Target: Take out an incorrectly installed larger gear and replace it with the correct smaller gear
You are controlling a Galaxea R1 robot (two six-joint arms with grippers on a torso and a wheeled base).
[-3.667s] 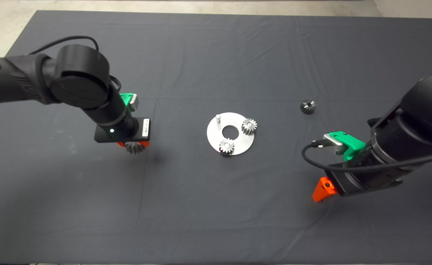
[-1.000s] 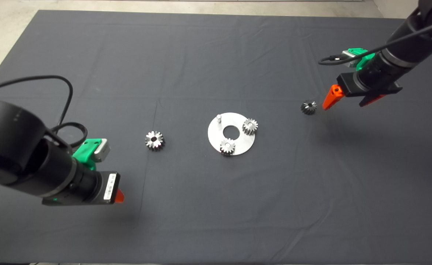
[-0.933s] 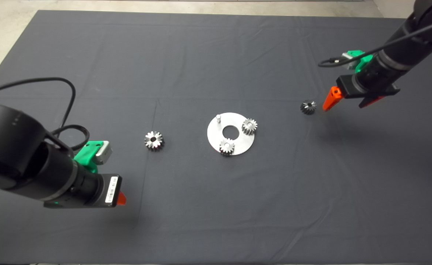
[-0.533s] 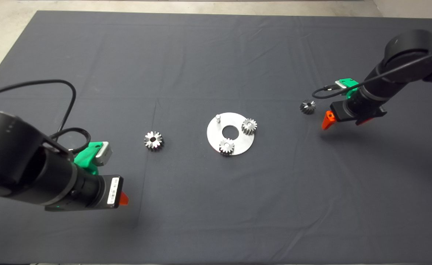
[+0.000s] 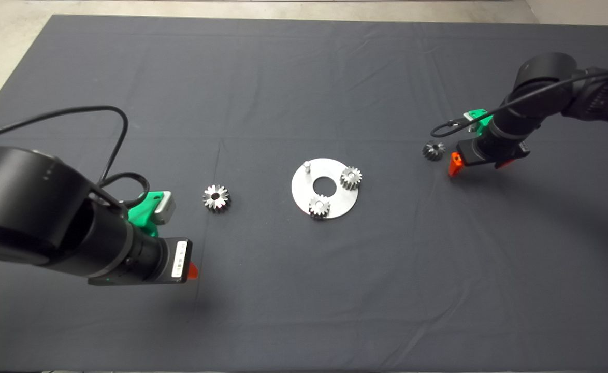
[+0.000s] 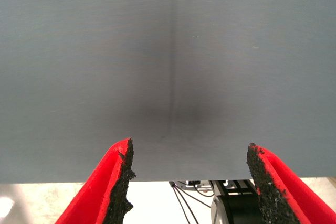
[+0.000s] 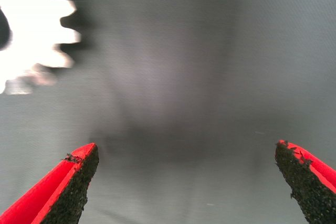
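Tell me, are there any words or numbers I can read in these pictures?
White sticker on the left gripper: it has dark print, but too small to read.
Larger gear, smaller gear, round plate, mat: no writing shows.
Right gripper: no label shows.

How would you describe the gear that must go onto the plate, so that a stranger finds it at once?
Start at the round metal plate in the middle of the mat. Look toward the right arm: the smaller gear lies alone beside the right gripper. It is darker than the others.
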